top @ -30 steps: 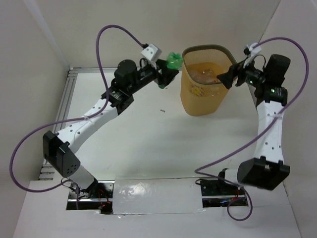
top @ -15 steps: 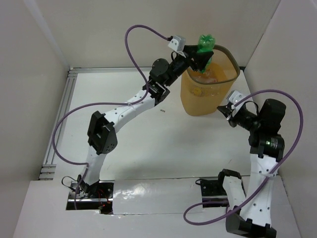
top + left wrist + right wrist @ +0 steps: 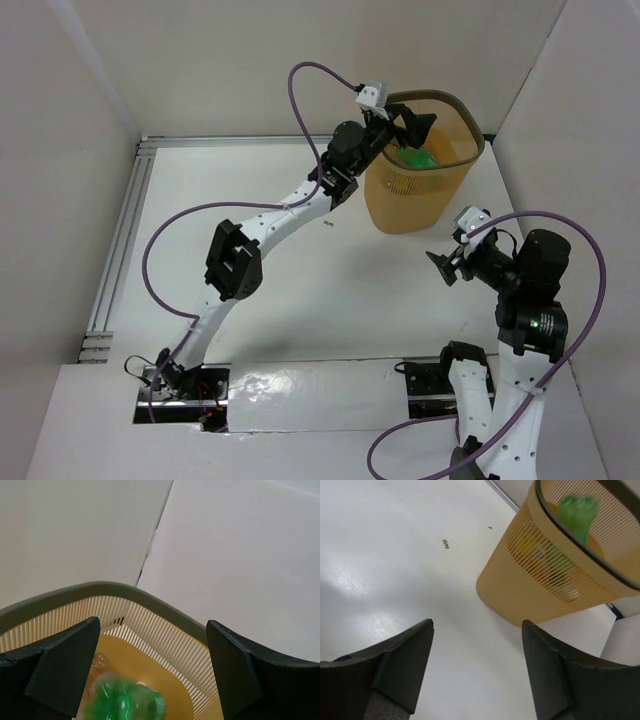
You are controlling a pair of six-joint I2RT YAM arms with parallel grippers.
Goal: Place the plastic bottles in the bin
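The yellow-orange mesh bin stands at the back right of the table. My left gripper hangs open over its rim, nothing between the fingers. A blurred green plastic bottle is inside the bin below that gripper, apart from it; it shows as the green bottle from above and as the green bottle through the rim in the right wrist view. Other bottles show dimly through the mesh. My right gripper is open and empty, high over the table in front of the bin.
White walls enclose the table on the left, back and right. A small dark speck lies on the table left of the bin. A metal rail runs along the left edge.
My left gripper has opened above the bin and the green bottle has dropped out of it into the bin. The right arm has pulled back from the bin toward the front.
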